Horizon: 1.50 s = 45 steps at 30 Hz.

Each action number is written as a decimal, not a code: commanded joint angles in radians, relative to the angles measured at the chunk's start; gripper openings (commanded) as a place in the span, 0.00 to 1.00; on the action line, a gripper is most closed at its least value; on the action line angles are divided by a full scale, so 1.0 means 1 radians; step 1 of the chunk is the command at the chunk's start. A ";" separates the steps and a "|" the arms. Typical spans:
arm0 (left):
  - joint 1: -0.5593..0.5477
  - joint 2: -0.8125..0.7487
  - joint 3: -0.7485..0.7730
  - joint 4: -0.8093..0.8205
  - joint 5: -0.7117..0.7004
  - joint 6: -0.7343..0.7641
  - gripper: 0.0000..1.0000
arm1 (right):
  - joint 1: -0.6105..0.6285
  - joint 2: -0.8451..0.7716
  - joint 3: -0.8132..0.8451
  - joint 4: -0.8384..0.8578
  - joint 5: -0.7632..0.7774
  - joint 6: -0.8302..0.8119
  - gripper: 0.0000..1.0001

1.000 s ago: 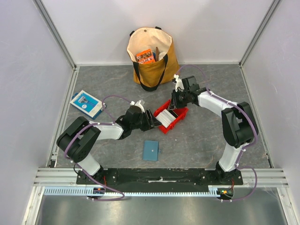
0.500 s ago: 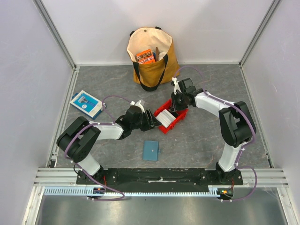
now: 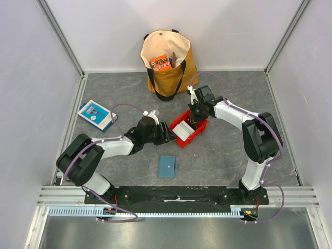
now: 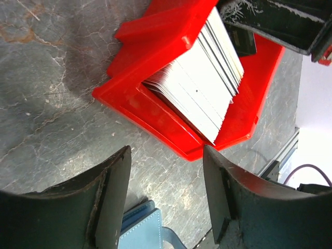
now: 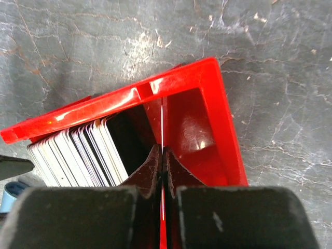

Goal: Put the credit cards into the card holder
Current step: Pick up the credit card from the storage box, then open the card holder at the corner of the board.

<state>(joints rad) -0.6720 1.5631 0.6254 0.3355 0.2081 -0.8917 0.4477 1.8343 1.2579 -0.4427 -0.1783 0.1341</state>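
A stack of white-grey credit cards [image 3: 182,129] stands on edge in a red bin [image 3: 178,141]. Inside the bin, my right gripper [image 5: 162,153] is shut on one credit card [image 5: 162,122], seen edge-on as a thin white line, apart from the stack [image 5: 78,155]. Just left of the bin, my left gripper [image 4: 166,155] hangs open over the bare table with nothing between its fingers. The teal card holder [image 3: 167,166] lies closed on the table nearer the arm bases; one corner of the card holder [image 4: 140,231] shows below the left fingers.
A tan tote bag [image 3: 167,62] with items inside stands at the back. At the left lies a flat blue-and-white box [image 3: 95,114]. Metal frame rails and white walls enclose the grey table.
The right gripper has dipped into the red bin and shut on one card. The left arm has shifted slightly, its jaws still open.
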 commanded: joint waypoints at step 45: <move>-0.008 -0.696 -0.234 -0.641 -0.228 0.066 0.10 | 0.689 -0.527 -0.500 0.122 0.536 0.826 0.00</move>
<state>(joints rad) -0.6720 0.8478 0.3965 -0.3618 -0.0719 -0.8528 1.1336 1.3605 0.7967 -0.3027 0.2897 0.9054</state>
